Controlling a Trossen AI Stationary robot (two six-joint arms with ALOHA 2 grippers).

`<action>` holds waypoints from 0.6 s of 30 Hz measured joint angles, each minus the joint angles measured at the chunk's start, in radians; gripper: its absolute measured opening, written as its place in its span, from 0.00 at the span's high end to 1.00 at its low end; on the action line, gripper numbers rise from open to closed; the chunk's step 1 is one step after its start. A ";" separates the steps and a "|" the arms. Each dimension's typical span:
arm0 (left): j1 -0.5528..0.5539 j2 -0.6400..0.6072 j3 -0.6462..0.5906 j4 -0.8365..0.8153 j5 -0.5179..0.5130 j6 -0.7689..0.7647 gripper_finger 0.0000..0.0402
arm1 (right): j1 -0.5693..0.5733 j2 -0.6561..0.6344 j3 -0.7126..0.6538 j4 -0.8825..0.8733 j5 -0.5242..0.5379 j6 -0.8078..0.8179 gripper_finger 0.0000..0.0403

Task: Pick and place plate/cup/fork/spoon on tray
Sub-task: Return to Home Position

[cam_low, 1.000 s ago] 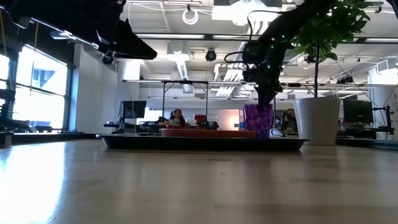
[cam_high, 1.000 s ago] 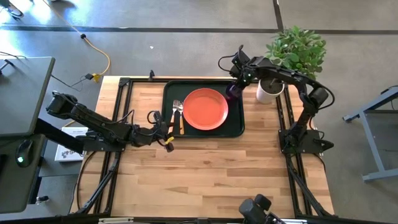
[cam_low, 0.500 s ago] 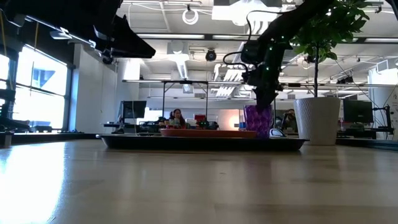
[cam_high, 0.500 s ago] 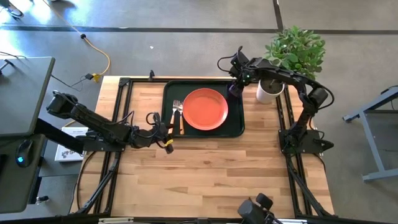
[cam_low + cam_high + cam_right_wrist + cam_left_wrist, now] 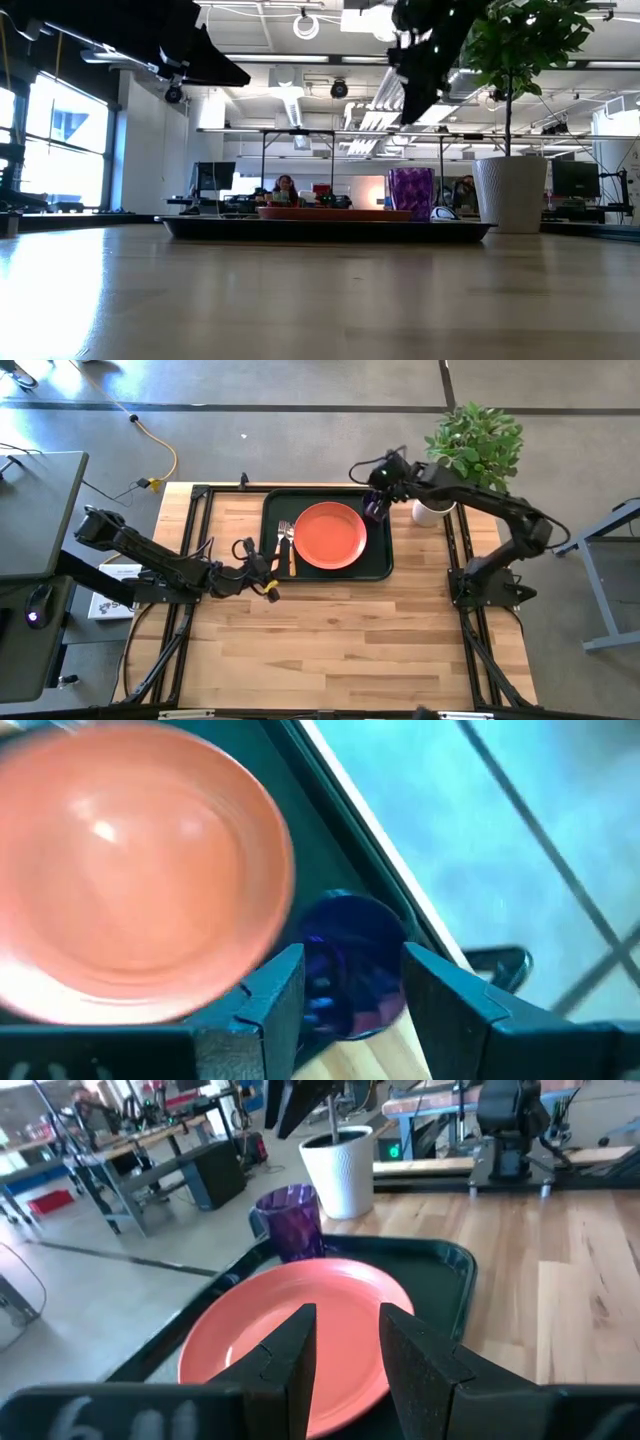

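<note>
The dark tray (image 5: 272,505) lies on the far middle of the table. On it rest the coral plate (image 5: 330,535), the fork (image 5: 283,540) and the spoon (image 5: 292,558) side by side left of the plate, and the purple cup (image 5: 374,508) upright in the far right corner. The cup also shows in the low view (image 5: 411,194). My right gripper (image 5: 352,988) is open and hangs above the cup, clear of it, as the low view (image 5: 415,75) shows. My left gripper (image 5: 264,572) is open and empty beside the tray's near left corner.
A white plant pot (image 5: 430,510) with a green plant stands just right of the tray's far right corner, close to the cup and under my right arm. Bare wooden table (image 5: 340,630) lies toward the near edge.
My right gripper has let go of the cup and gone up, clear of its rim. The cup stays upright on the tray's far right corner.
</note>
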 joint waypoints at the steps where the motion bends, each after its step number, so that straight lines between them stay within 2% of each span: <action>1: 0.000 -0.005 0.000 0.007 0.000 0.009 0.74 | 0.028 -0.024 0.000 -0.002 0.007 0.015 0.60; 4: -0.004 -0.029 -0.004 0.014 0.015 -0.034 0.74 | 0.147 -0.087 0.000 -0.005 0.061 0.091 0.60; 6: -0.020 -0.036 -0.042 0.112 0.080 -0.077 0.74 | 0.253 -0.131 -0.022 0.040 0.100 0.155 0.60; 9: -0.045 -0.036 -0.146 0.354 0.180 -0.039 0.75 | 0.433 -0.219 -0.171 0.304 0.158 0.182 0.60; 13: -0.028 -0.043 -0.264 0.568 0.206 0.041 0.80 | 0.595 -0.337 -0.465 0.710 0.179 0.223 0.60; 15: 0.024 -0.048 -0.288 0.600 0.304 0.072 0.82 | 0.638 -0.384 -0.612 0.889 0.184 0.263 0.60; 18: 0.146 -0.047 -0.283 0.595 0.588 0.028 0.86 | 0.661 -0.433 -0.795 1.040 0.172 0.352 0.60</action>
